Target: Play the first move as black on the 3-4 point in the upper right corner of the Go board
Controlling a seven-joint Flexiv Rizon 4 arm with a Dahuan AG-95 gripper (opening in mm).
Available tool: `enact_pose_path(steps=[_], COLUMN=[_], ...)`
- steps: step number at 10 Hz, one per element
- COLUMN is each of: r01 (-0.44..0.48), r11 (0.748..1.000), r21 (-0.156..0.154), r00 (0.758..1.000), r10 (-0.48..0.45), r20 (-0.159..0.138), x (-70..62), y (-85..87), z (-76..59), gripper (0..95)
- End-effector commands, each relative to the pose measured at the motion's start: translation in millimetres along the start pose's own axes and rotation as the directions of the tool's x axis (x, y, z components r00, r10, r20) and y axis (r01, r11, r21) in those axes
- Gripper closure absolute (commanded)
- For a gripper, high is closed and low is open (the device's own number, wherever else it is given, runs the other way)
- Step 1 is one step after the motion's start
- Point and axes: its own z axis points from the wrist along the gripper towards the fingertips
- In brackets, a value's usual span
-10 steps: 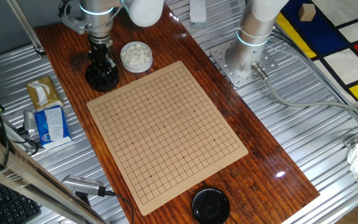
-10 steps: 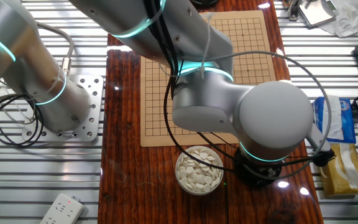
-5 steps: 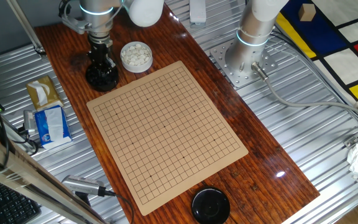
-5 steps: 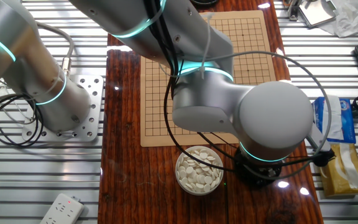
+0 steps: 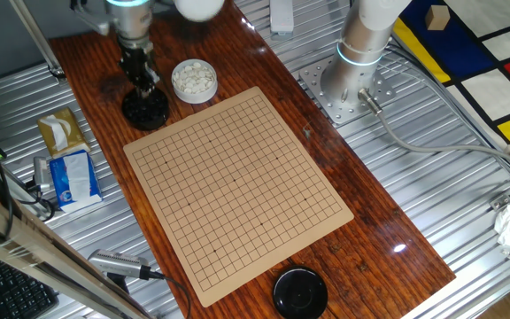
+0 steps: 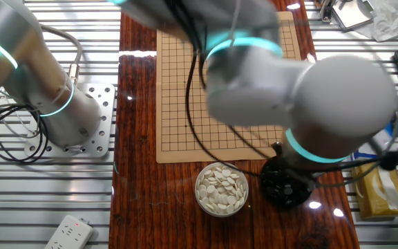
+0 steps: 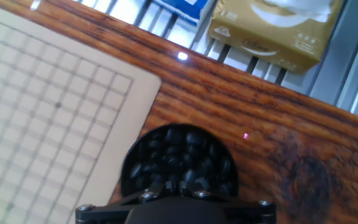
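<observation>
The Go board [image 5: 237, 190] lies flat with no stone on any crossing that shows, its corners included. A black bowl [image 5: 145, 112] holding several glossy black stones [image 7: 178, 160] stands off the board's far left corner. My gripper [image 5: 140, 78] hangs a little above that bowl, fingers pointing down. In the hand view the fingertips of my gripper [image 7: 173, 186] are dark and blurred against the stones, so I cannot tell their gap or whether a stone sits between them. In the other fixed view the blurred arm hides the gripper above the bowl [image 6: 285, 185].
A bowl of white stones [image 5: 193, 80] stands right beside the black bowl. A black lid [image 5: 300, 292] lies by the middle of the board's near edge. A tissue box [image 5: 60, 131] and a blue pack [image 5: 71, 177] lie left of the board. The arm's base [image 5: 348, 84] is at the right.
The gripper has risen out of the black bowl, where it sat low half a second ago. The arm is motion-blurred in the other fixed view. The bowls and the board have not moved.
</observation>
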Motion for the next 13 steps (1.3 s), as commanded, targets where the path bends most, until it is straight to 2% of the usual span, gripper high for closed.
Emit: enact_pose_path(steps=[1,13], r01=[0.007,-0.017], r11=[1.0,1.0], r21=[-0.006,-0.005], r00=[1.0,1.0], r10=[-0.007,0.017], r20=[-0.014,-0.005], x=[-5.0,-7.7], y=[-5.4,-6.8], z=[4.2,6.0], gripper=[95.0,95.0])
